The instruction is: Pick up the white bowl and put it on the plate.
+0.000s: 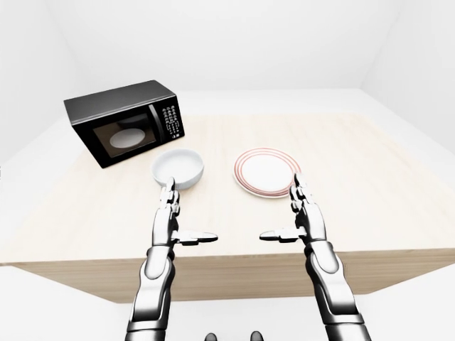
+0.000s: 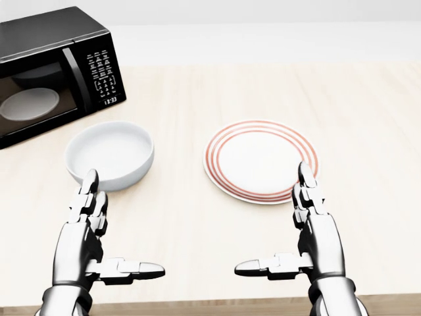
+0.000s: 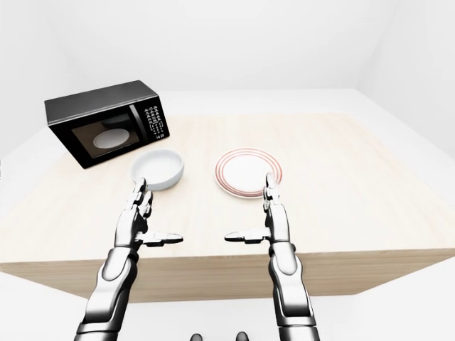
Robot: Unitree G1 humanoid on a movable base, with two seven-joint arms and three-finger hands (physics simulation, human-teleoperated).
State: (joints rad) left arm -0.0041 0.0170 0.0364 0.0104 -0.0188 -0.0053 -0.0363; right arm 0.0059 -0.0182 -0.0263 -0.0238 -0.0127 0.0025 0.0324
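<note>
The white bowl (image 2: 110, 153) stands empty on the light wooden table (image 2: 368, 112), left of centre in the head view. The plate (image 2: 261, 159), white with red rings, lies to its right, apart from it. My left hand (image 2: 122, 230) is open, fingers straight, thumb out to the right, just below the bowl with its fingertips near the rim. My right hand (image 2: 273, 224) is open the same way, thumb out to the left, its fingertips over the plate's lower right edge. Both hands are empty.
A black microwave (image 2: 49, 72) stands at the top left of the table, door shut, a white dish visible inside. The table's near edge (image 1: 234, 266) runs just below my hands. White walls surround the table.
</note>
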